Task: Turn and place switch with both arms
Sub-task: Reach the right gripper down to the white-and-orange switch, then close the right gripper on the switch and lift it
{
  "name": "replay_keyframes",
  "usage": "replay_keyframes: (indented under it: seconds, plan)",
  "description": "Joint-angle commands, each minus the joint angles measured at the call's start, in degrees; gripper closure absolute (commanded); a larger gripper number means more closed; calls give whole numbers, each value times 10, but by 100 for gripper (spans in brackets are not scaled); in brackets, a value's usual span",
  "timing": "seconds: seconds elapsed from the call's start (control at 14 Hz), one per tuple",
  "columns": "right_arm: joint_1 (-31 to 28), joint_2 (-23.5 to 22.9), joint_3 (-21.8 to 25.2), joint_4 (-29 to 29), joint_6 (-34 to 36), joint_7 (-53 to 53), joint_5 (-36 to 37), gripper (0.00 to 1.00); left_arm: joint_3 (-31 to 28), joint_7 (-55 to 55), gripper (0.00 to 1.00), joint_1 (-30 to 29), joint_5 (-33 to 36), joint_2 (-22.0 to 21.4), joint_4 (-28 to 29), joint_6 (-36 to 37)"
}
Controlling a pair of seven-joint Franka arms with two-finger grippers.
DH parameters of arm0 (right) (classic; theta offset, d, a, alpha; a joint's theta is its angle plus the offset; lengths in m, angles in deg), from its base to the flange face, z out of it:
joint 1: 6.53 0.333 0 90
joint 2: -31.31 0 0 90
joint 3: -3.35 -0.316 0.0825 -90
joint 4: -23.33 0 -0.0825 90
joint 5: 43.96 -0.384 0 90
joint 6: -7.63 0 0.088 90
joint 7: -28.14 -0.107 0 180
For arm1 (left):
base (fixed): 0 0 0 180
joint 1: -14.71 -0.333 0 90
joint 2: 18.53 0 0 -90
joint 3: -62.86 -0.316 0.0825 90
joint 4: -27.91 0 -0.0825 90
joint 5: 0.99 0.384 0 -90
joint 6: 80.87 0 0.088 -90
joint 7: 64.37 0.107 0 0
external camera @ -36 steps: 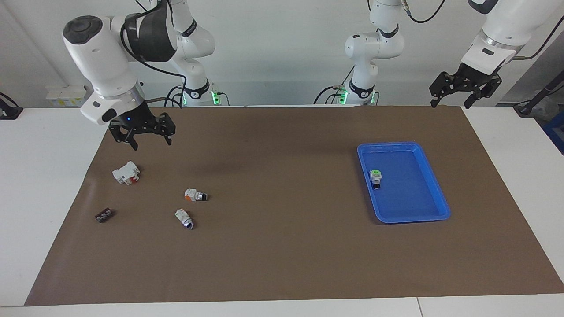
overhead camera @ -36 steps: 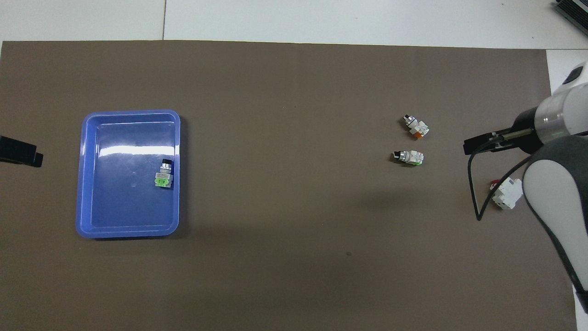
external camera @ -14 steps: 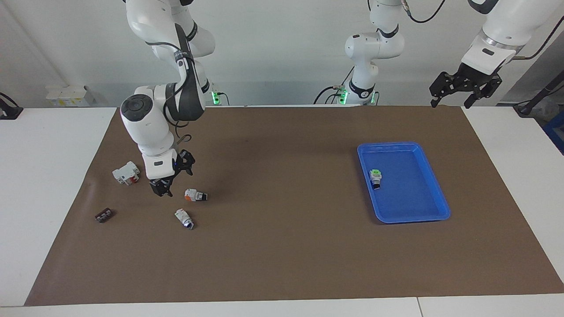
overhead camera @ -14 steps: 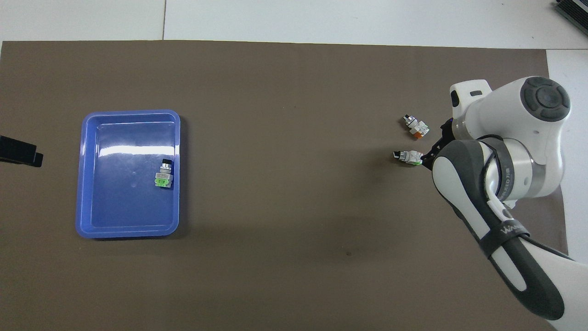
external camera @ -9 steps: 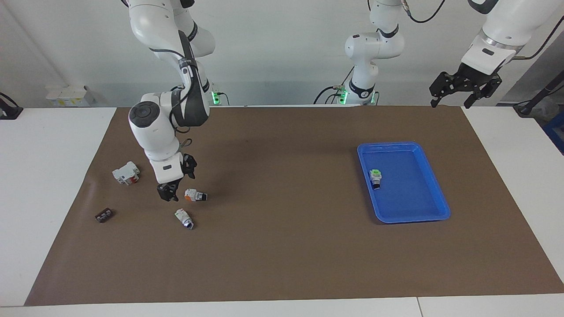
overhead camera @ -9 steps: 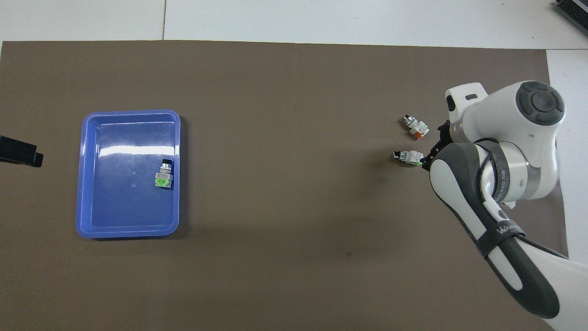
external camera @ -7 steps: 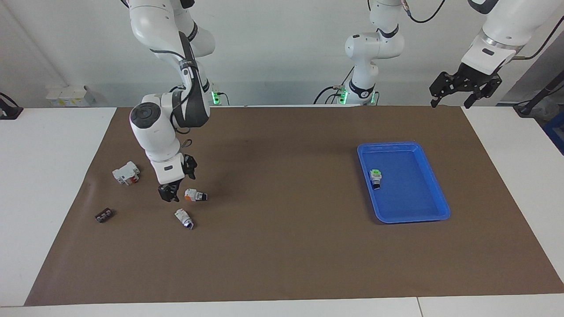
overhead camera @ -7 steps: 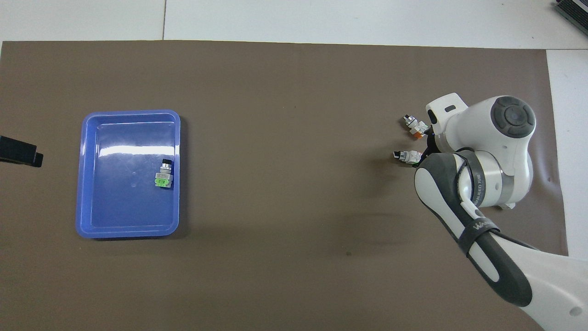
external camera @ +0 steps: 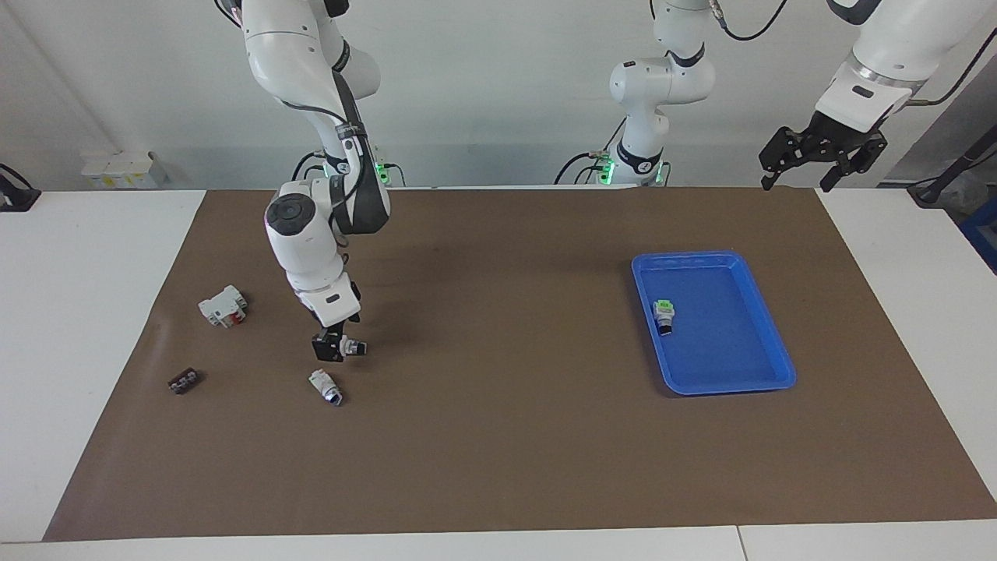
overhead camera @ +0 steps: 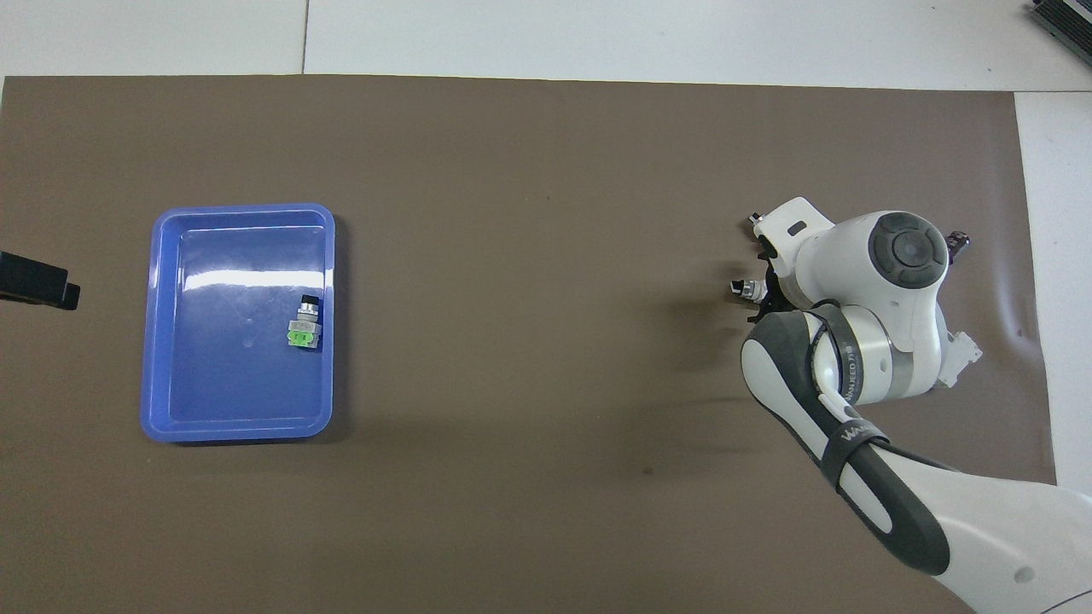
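Clock directions are read in the facing view, with twelve pointing toward the robots.

- The left gripper [external camera: 796, 185] hangs high over the mat's corner at the left arm's end. Its jaws are spread wide and empty, and this arm waits.
- The white block with red marks [external camera: 222, 305] lies on the brown mat [external camera: 506, 452], at about ten o'clock from the switch and a little nearer to the robots.
- The blue tray [external camera: 705, 255] sits toward the left arm's end, well apart from the switch at three o'clock. A green-ended switch [external camera: 664, 314] lies inside it, by the wall that faces the right arm's end.
- The switch [external camera: 357, 347] lies on its side on the mat, toward the right arm's end, with its black knob pointing to three o'clock. Only the knob and collar show past the fingers.
- The right gripper [external camera: 335, 347] is down at mat level over the switch's body, pointing steeply down with its jaws wide apart. Whether the pads touch the body I cannot tell.
- A second small switch [external camera: 325, 387] lies near, at seven o'clock from the first, and a small dark part [external camera: 184, 381] lies at eight o'clock, well apart.
- Step in hand, as I judge it: the right arm's pick, not yet closed.
- The next move calls for closing squarely on the body without nudging the neighbouring switch. After that come a lift, a turn, and a pass toward the waiting left arm for the tray.
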Motion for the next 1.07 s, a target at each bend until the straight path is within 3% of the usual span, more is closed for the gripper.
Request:
replay_keyframes:
  seconds: [0.0,0.21,0.43,0.57,0.64,0.71,0.78,1.0]
  plan:
    - [-7,-21,0,-6,-43,27,-11,0,1,-5,0,-3,-3,-17,20,-6]
    - [-8,-24,0,-6,-48,37,-11,1,1,-5,0,-3,-3,-17,20,-6]
    - [-20,-23,0,-6,-32,47,-11,23,1,-5,0,-3,-3,-17,20,-6]
    - [-20,-23,0,-6,-29,50,-11,47,1,-5,0,-3,-3,-17,20,-6]
    - [-17,-23,0,-6,-29,44,-11,64,1,-5,0,-3,-3,-17,20,-6]
    - [-17,-23,0,-7,-29,34,-11,91,1,-5,0,-3,-3,-17,20,-6]
    - [-19,-23,0,-7,-27,17,-11,100,1,-5,0,-3,-3,-17,20,-6]
    - [-14,-17,-1,0,28,12,-10,100,1,-5,0,-3,-3,-17,20,-6]
